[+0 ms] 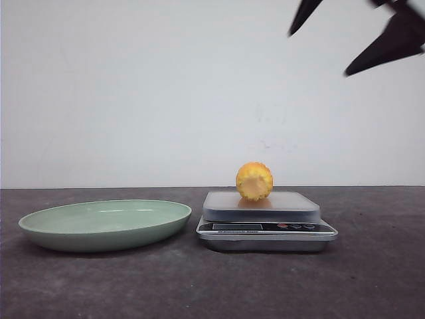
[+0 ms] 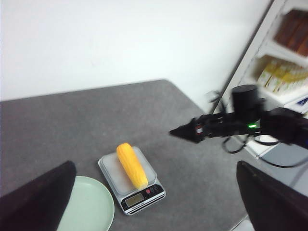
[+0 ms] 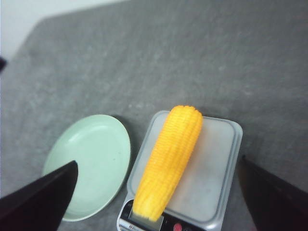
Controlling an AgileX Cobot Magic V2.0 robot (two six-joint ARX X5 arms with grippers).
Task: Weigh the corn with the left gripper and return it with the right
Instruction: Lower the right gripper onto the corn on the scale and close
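Note:
The corn [image 1: 254, 181] is a yellow-orange ridged cob lying on the silver scale [image 1: 265, 229], its paler cut end facing me. It also shows in the left wrist view [image 2: 131, 165] and the right wrist view [image 3: 168, 161], where one end reaches over the scale's display. My right gripper [image 1: 348, 36] is open and empty, high above and right of the scale. In its own view [image 3: 158, 163] the fingers stand wide apart over the corn. My left gripper [image 2: 156, 166] is open and empty, high above the table, and is out of the front view.
A pale green dish [image 1: 106, 222] sits empty just left of the scale, also seen in the left wrist view [image 2: 91, 207] and the right wrist view [image 3: 91, 163]. A shelf with packaged goods [image 2: 284, 62] stands beyond the table's right edge. The right arm [image 2: 231, 127] hangs above the table.

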